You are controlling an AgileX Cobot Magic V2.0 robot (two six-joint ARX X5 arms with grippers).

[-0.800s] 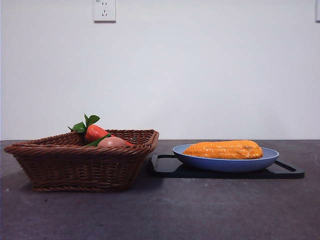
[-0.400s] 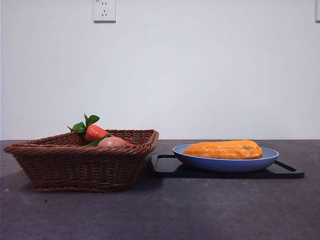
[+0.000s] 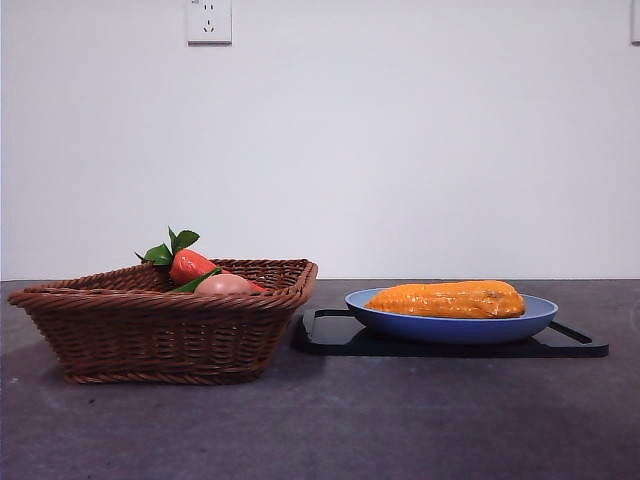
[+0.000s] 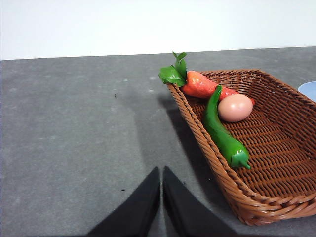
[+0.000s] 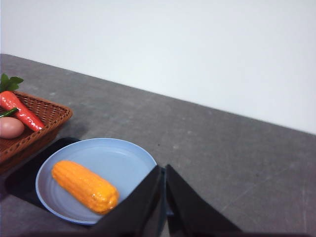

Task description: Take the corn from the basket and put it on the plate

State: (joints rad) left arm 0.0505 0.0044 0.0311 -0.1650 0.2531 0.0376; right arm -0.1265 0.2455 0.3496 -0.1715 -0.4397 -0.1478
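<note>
The orange-yellow corn [image 3: 447, 299] [image 5: 85, 185] lies on its side in the light-blue plate [image 3: 450, 327] [image 5: 118, 158], free of any gripper. At the left stands the brown wicker basket [image 3: 160, 322] [image 4: 276, 148]. My right gripper [image 5: 163, 170] is shut with nothing in it, raised beside the plate's rim, away from the corn. Beside the basket's outer wall my left gripper [image 4: 161, 171] hangs over bare table, shut and holding nothing. Neither gripper shows in the front view.
The basket holds a red-orange carrot-like piece with green leaves [image 4: 202, 85] [image 3: 190, 263], a round pinkish-tan piece [image 4: 235, 107] [image 3: 223, 284] and a green pepper [image 4: 223, 136]. A flat black tray [image 3: 340, 335] lies under the plate. The table is dark grey.
</note>
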